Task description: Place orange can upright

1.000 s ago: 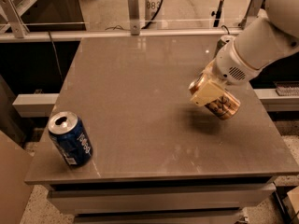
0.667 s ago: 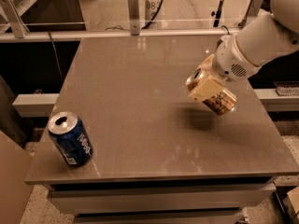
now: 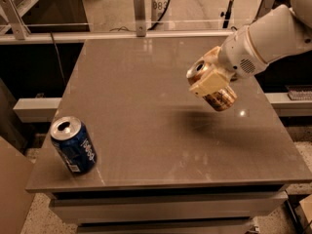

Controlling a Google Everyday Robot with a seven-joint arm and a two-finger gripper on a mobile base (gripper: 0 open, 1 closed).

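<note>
The orange can (image 3: 222,99) has a copper metallic body and a silver top rim facing left. It is held tilted, almost on its side, in the air above the right part of the grey table (image 3: 146,130). My gripper (image 3: 210,85), with cream-coloured fingers (image 3: 209,83), is shut around the can's upper half. The white arm (image 3: 265,38) comes in from the upper right. A dark shadow lies on the table under the can.
A blue can (image 3: 73,145) stands upright near the table's front left corner. A metal rail (image 3: 117,34) runs along the far edge. The table's right edge is close below the arm.
My gripper has lifted the orange can and moved it a little to the left and up. The blue can has not moved.
</note>
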